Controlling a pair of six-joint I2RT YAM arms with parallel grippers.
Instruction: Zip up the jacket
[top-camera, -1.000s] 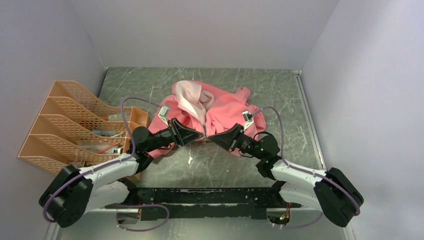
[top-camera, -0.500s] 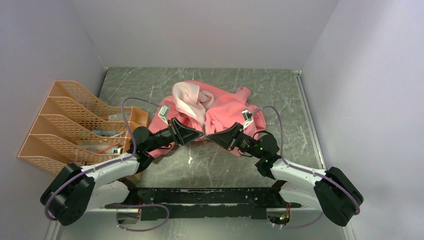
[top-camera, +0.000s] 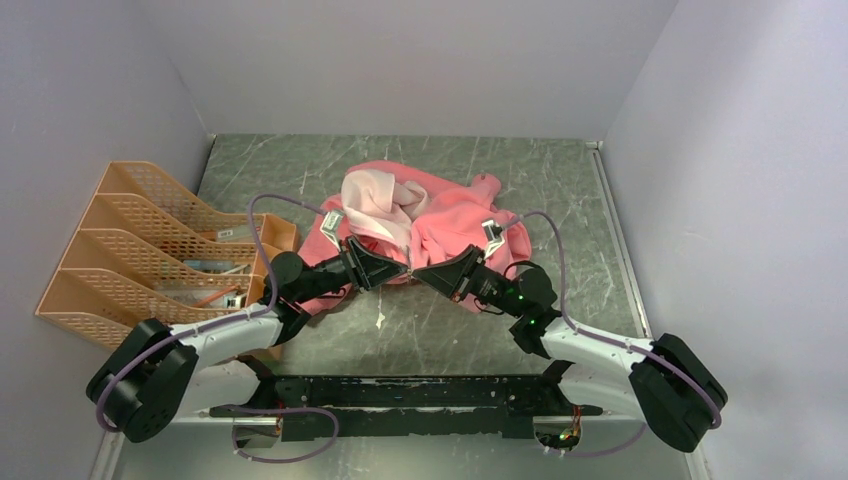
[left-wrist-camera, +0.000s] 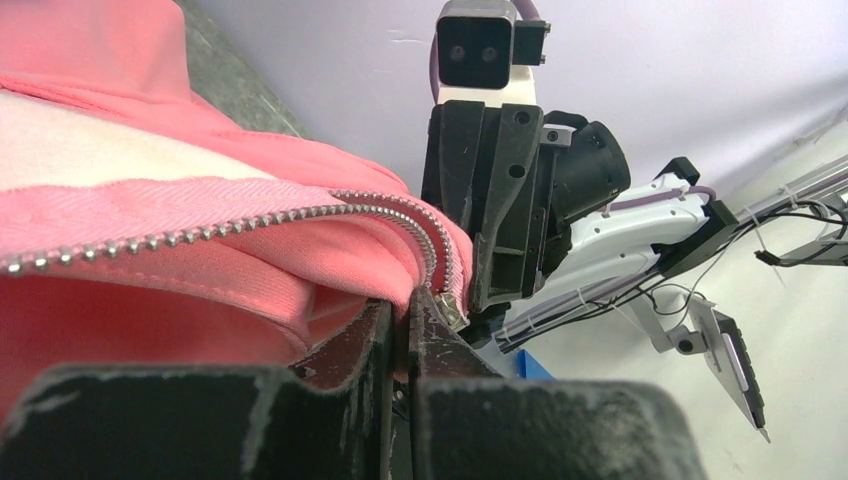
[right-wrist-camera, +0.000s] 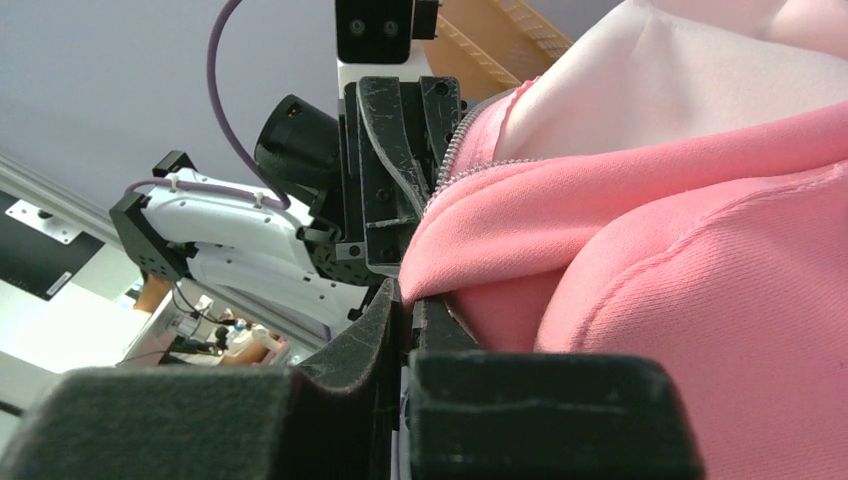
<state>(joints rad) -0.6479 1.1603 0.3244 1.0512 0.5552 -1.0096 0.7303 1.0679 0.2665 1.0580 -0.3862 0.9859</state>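
Leftward the pale lining fold (top-camera: 375, 200) has crept, while the small salmon-pink fleece jacket (top-camera: 450, 215) lies bunched on the grey marbled tabletop (top-camera: 420, 325) just beyond the left pincer (top-camera: 400, 268) and right pincer (top-camera: 424, 271), both clamped on its near hem, the light zipper (left-wrist-camera: 250, 222) running away from them.

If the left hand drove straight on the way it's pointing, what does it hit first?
The right hand. It faces the left hand almost tip to tip, with only the pinched edge of the jacket between them. Depth is hard to judge, but contact looks nearly immediate.
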